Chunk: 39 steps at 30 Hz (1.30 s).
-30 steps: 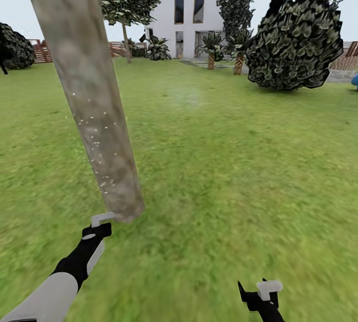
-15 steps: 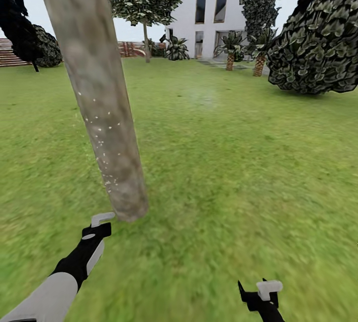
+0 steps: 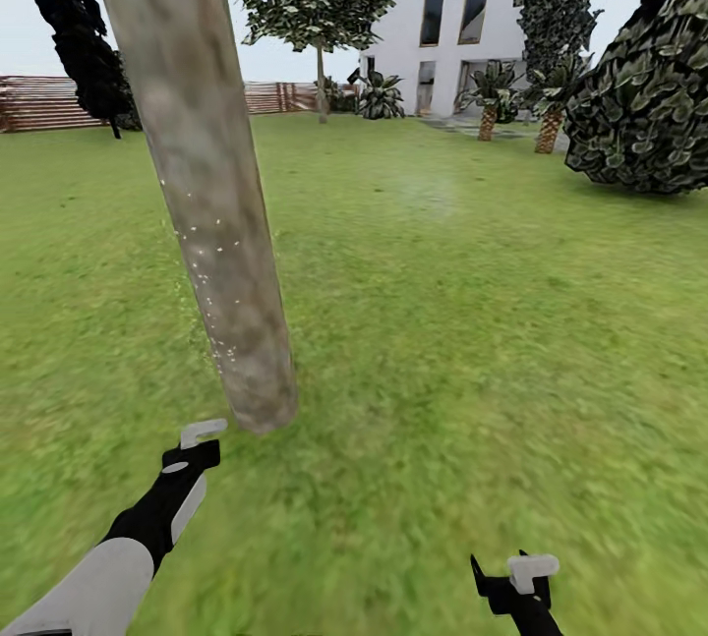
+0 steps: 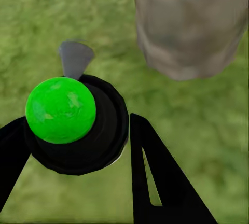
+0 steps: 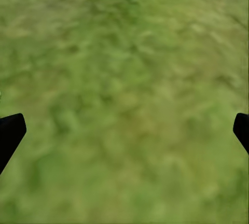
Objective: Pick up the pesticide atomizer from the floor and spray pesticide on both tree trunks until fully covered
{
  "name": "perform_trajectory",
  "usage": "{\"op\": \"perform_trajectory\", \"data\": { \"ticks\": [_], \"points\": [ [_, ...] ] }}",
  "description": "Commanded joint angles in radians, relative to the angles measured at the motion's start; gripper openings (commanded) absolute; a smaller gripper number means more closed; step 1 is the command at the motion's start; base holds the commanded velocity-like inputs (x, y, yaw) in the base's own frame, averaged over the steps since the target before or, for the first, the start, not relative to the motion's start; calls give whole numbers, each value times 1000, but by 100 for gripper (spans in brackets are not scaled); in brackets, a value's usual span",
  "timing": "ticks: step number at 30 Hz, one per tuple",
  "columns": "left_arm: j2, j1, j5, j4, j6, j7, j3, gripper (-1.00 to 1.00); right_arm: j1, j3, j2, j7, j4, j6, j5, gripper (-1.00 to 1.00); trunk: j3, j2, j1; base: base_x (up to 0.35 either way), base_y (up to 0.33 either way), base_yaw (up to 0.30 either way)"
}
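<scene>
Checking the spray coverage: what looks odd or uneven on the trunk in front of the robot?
The tree trunk leans, and pesticide specks dot just a patchy band on its lower half; the rest looks bare.

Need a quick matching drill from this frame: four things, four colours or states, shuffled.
Things:
1. trunk
2. left gripper
3. right gripper
4. house

States:
A. white, with tall dark windows
B. open over bare grass
C. grey-brown, dotted with pale specks
D. shut on a dark bottle with a green cap

Pairs: 1-C, 2-D, 3-B, 4-A
</scene>
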Motion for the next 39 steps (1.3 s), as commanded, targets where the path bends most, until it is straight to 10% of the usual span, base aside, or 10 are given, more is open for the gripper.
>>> {"op": "perform_trajectory", "data": {
  "ticks": [1, 39],
  "points": [
    [0, 0, 0, 0, 0, 0, 0, -100, 0, 0, 0, 0, 0, 0, 0, 100, 0, 0, 0, 0, -229, 274],
    [3, 0, 0, -2, 0, -2, 2, -100, 4, 1, 0, 3, 0, 0, 0, 100, 0, 0, 0, 88, -253, 117]
  ]
}}
